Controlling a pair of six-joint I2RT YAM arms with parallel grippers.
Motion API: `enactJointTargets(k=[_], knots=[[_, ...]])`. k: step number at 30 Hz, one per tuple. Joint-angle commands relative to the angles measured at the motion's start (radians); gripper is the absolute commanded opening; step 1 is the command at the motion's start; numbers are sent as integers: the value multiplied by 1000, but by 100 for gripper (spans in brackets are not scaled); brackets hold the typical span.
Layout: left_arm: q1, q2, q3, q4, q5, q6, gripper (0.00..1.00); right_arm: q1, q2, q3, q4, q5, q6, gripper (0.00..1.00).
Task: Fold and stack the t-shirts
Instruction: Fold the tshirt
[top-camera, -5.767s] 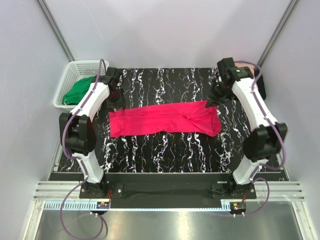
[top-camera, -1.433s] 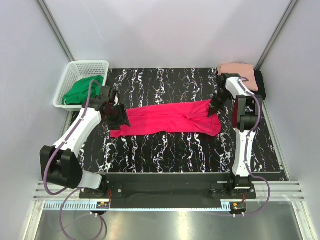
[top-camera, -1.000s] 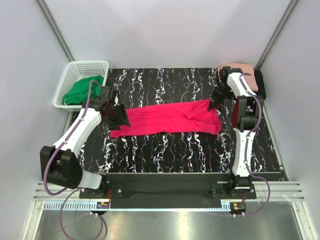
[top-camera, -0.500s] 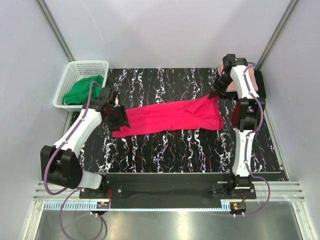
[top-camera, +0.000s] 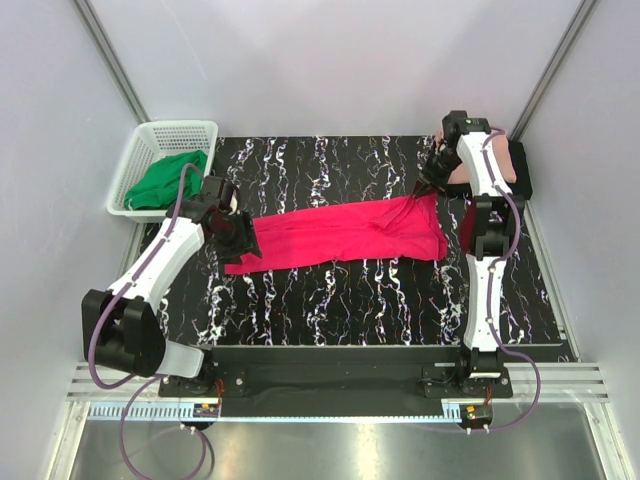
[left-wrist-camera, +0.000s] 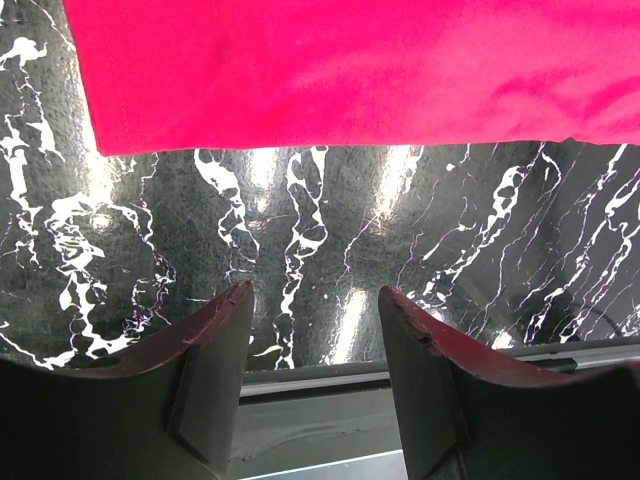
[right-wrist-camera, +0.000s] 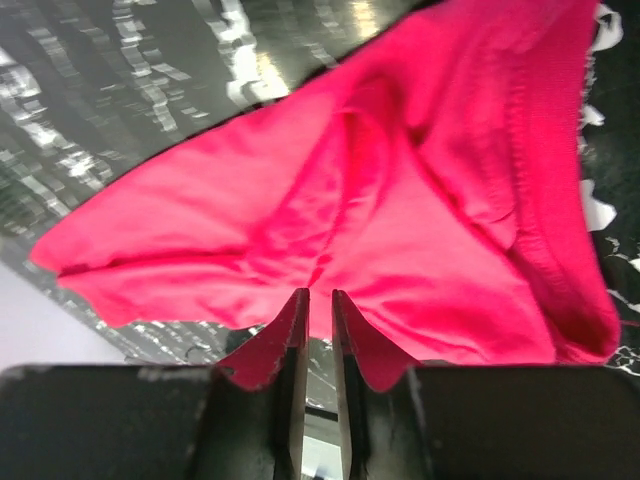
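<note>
**A:** Crimson-pink t-shirt (top-camera: 340, 232): who has it?

**B:** The right claw (right-wrist-camera: 320, 295) is almost pressed together, with a thin slit between its fingers. The cloth's far right corner peaks up to its tips. I cannot tell whether it is pinched or loose. The left claw (left-wrist-camera: 315, 295) is spread and empty over the counter (left-wrist-camera: 300, 220), just beside the left hem.

**A:** How should the fold go?

**B:** Probably pinch each end low, lift both evenly, and lay one half flat on the other.

**A:** What does only the overhead view show?

**B:** It shows the whole band lying across the counter, and a salmon-pink t-shirt (top-camera: 510, 162) at the far right corner.
</note>
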Motion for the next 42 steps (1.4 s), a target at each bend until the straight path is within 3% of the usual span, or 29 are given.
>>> enactJointTargets(k=[1,7,11,14,23,30,34,42], knots=[[0,4,-1,41,25,22,58,-1,-116,51,-28,-55,-22,22],[1,31,-6,57,66,39,59,19,-350,-185,-32,-68,-22,22],[0,60,-7,61,90,71,59,68,-536,-580,129,-78,21,22],[1,119,10,57,57,97,60,116,-580,-746,201,-117,75,22],[7,272,184,13,-21,155,60,240,-572,-808,231,-84,132,22],[18,410,353,-60,-74,200,60,242,-604,-865,222,80,138,19],[21,458,355,-71,-102,188,59,242,-563,-857,226,104,141,18],[21,465,261,-48,-190,149,59,240,-483,-761,168,317,123,9]])
